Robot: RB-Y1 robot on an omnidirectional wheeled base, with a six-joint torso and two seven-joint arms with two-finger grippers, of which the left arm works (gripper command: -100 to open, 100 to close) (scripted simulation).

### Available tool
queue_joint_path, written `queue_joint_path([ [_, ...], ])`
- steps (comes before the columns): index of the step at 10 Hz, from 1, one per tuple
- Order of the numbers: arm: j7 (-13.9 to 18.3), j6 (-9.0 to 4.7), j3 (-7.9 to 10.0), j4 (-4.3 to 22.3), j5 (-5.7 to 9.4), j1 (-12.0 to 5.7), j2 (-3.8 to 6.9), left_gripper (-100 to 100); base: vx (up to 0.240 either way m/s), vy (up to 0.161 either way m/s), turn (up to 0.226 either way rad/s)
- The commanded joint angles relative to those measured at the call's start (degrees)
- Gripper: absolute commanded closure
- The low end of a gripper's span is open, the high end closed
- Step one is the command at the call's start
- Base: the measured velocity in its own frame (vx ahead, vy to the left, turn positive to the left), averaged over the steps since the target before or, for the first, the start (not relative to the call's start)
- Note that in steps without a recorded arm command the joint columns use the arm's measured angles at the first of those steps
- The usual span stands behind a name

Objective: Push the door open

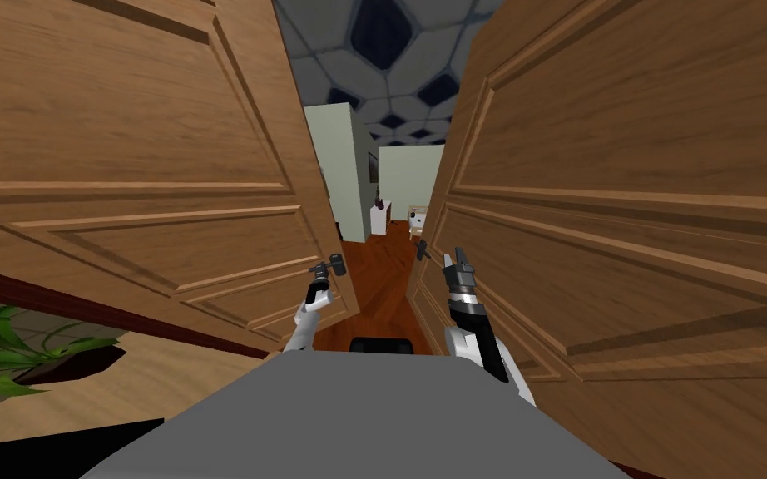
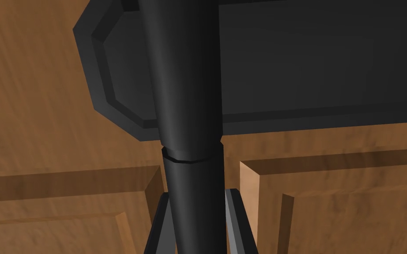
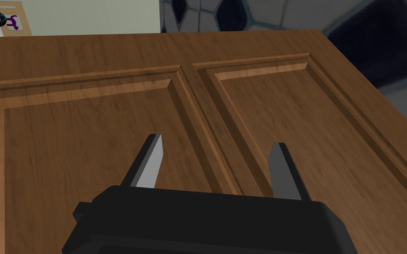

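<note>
Head view: two brown panelled doors stand ajar, the left door from 9 to 11 o'clock and the right door from 1 to 3 o'clock. A narrow gap lies between them at 12 o'clock. Each carries one dark handle, two in all: the left handle and the right handle, both at the free edges beside the gap. The left jaws are clamped on the left handle. In the left wrist view their fingers press both sides of it, in front of its dark plate. The right jaws are spread wide just beside the right door, their fingers apart over its panels. Through the gap show a reddish floor, pale green walls and one white stand. One green plant lies at 8 o'clock.
</note>
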Motion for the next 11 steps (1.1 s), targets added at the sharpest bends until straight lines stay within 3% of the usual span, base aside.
queue_joint_path([
  [1, -2.3, -1.25, 1.54, -0.4, 1.69, -0.63, 0.8, 100, 0.189, 0.034, -0.046],
  [2, -2.3, -1.25, 1.54, -0.4, 1.69, -0.63, 0.8, 100, 0.157, 0.039, -0.013],
  [5, -5.8, -2.36, 3.86, -0.2, 4.29, -1.36, 1.09, 100, 0.121, 0.043, -0.033],
  [6, -7.7, -2.99, 5.19, 0.0, 5.78, -1.78, 1.14, 100, 0.128, 0.046, -0.046],
  [8, -8.7, -3.31, 5.85, 0.1, 6.52, -1.98, 1.17, 100, 0.113, 0.031, -0.026],
  [9, -10.8, -3.98, 7.26, 0.2, 8.1, -2.42, 1.11, 100, 0.112, 0.054, -0.04],
  [11, -13.0, -4.66, 8.69, 0.4, 9.7, -2.87, 1.0, 100, 0.103, 0.047, -0.045],
])
